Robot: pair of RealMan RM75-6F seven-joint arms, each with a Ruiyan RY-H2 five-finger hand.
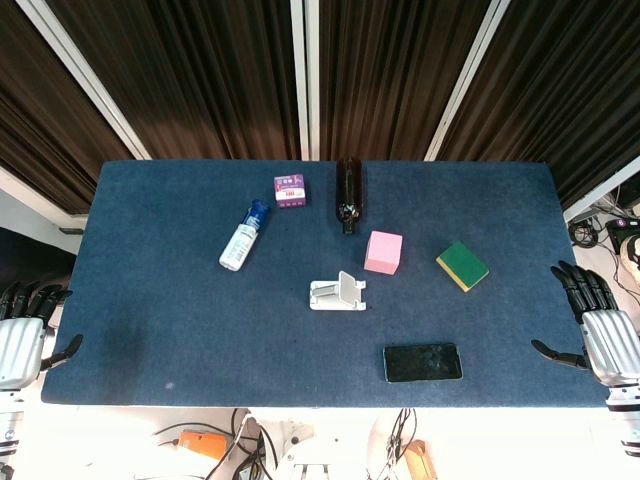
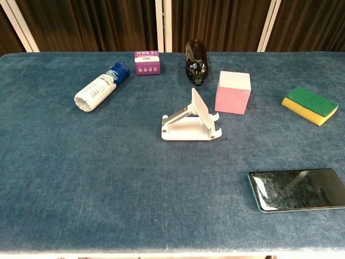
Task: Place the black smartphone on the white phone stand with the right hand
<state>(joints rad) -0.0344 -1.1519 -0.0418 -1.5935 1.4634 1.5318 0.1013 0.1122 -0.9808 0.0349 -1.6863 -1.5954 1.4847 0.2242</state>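
The black smartphone (image 1: 423, 362) lies flat, screen up, near the table's front edge right of centre; the chest view shows it (image 2: 298, 189) at the lower right. The white phone stand (image 1: 337, 293) stands empty in the middle of the table, its back plate tilted up (image 2: 191, 120). My right hand (image 1: 595, 320) hovers off the table's right edge, fingers spread, holding nothing, well right of the phone. My left hand (image 1: 24, 325) is off the left edge, fingers apart and empty. Neither hand shows in the chest view.
A pink cube (image 1: 383, 252) sits just behind-right of the stand. A green-and-yellow sponge (image 1: 462, 266) lies further right. A dark bottle (image 1: 347, 195), a purple box (image 1: 290, 189) and a white bottle with blue cap (image 1: 243, 236) lie toward the back.
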